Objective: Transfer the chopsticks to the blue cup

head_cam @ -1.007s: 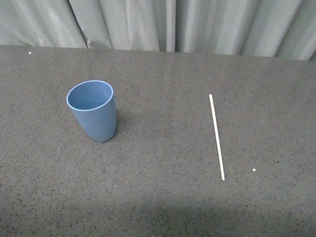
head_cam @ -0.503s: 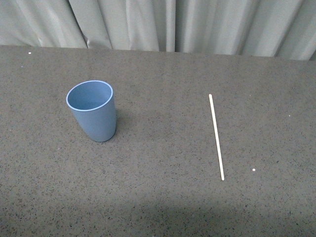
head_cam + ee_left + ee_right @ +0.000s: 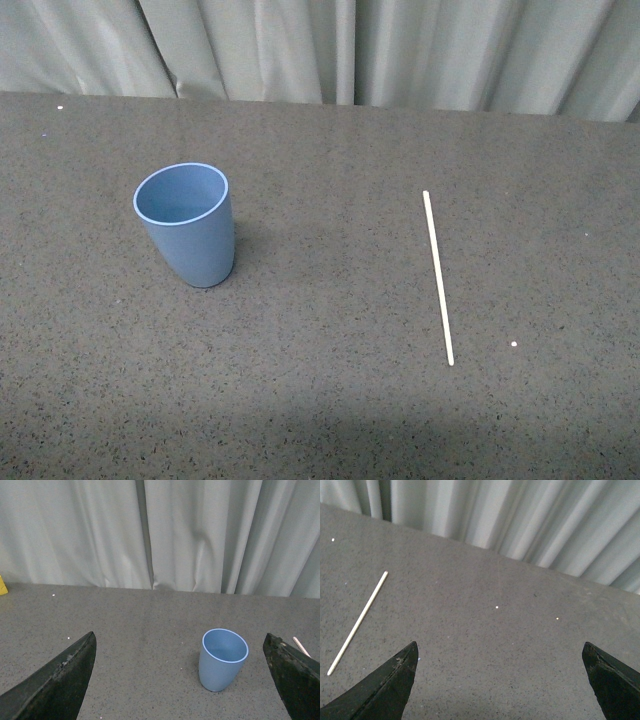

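Observation:
The blue cup point(image 3: 186, 223) stands upright and empty on the left of the dark table. It also shows in the left wrist view point(image 3: 223, 659), ahead of my open left gripper point(image 3: 180, 645) and apart from it. The chopstick point(image 3: 438, 277), a thin cream-white stick, lies flat on the right of the table. It also shows in the right wrist view point(image 3: 357, 622), off to one side of my open, empty right gripper point(image 3: 500, 652); its tip shows at the edge of the left wrist view point(image 3: 300, 646). Neither arm shows in the front view.
The dark speckled table point(image 3: 320, 400) ends at a grey curtain point(image 3: 350, 50) along the back. A small white speck point(image 3: 514, 344) lies near the chopstick's near end. A yellow thing point(image 3: 2, 585) shows at the edge of the left wrist view.

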`<state>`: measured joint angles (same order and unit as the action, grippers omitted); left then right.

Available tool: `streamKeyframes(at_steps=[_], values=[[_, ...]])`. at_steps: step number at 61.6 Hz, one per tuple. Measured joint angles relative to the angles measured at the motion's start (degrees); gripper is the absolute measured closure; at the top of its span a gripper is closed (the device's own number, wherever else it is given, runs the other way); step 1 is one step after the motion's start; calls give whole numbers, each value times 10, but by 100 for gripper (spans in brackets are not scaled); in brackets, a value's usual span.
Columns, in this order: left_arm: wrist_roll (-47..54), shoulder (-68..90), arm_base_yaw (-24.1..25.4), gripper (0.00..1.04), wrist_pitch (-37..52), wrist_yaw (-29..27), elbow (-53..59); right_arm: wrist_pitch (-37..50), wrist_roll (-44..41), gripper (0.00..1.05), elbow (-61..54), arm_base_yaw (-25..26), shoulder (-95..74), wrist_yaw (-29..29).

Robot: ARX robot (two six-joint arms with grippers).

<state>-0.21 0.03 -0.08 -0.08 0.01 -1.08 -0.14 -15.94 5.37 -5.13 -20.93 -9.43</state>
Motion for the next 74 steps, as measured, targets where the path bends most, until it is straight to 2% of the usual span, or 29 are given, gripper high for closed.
streamKeyframes(at_steps=[10,21,34,48,60,74], values=[[0,0,0,7,0,0,0,105,31,9,66,-14,-238,33],[0,0,0,7,0,0,0,160,100,9,171,-30,-503,68],[0,0,0,7,0,0,0,90,166,9,316,-53,-710,79],[0,0,0,7,0,0,0,-46,226,9,506,-89,-887,78],[0,0,0,7,0,0,0,-121,265,9,597,-108,-970,78],[0,0,0,7,0,0,0,-148,280,9,663,-122,-1030,74]])
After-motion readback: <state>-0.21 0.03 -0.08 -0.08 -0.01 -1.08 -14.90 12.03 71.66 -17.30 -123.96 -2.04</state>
